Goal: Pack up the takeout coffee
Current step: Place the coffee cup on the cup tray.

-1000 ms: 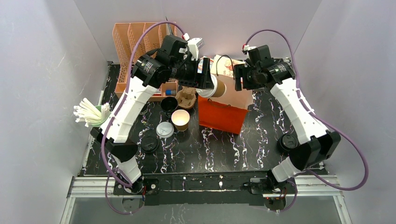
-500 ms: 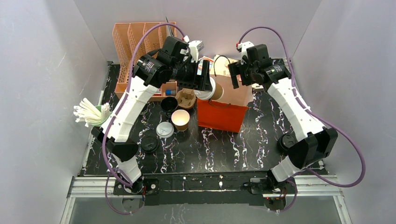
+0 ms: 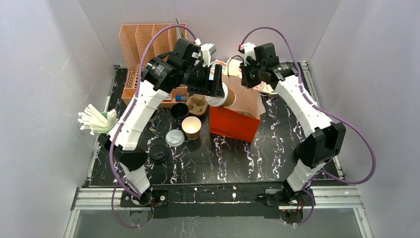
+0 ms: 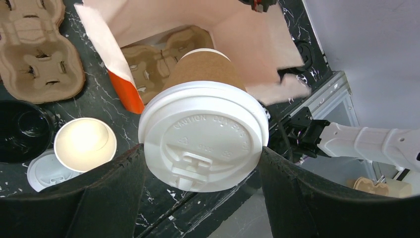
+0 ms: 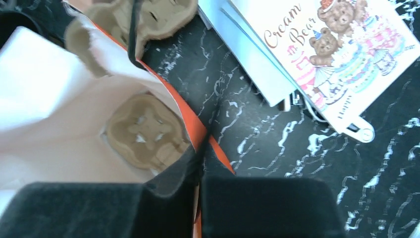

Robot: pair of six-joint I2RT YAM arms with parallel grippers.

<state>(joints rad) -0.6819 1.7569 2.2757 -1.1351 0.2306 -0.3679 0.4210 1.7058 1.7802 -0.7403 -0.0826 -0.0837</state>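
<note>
The takeout coffee (image 4: 208, 69), a brown kraft cup under a white plastic lid (image 4: 203, 134), lies tilted between the fingers of my left gripper (image 4: 200, 148), which is shut on the sides of the lid. In the top view the cup (image 3: 230, 95) hangs over the mouth of the orange paper bag (image 3: 233, 124). A cardboard cup carrier (image 5: 143, 131) sits on the bag's pale floor. My right gripper (image 5: 198, 173) is shut on the bag's upper edge (image 5: 195, 134), pinching the paper at the far right corner (image 3: 246, 74).
On the table left of the bag stand an open kraft cup (image 3: 191, 126), a white lid (image 3: 174, 137), a black cup (image 3: 179, 111), a black lid (image 3: 158, 152) and a spare carrier (image 3: 196, 104). An orange rack (image 3: 138, 44) and straws (image 3: 96, 120) lie further left. A printed "Cream Bear" bag (image 5: 341, 54) lies behind.
My right gripper has swung left to the bag's rim and shut on it, and the bag has shifted slightly. The left gripper with the cup has hardly moved.
</note>
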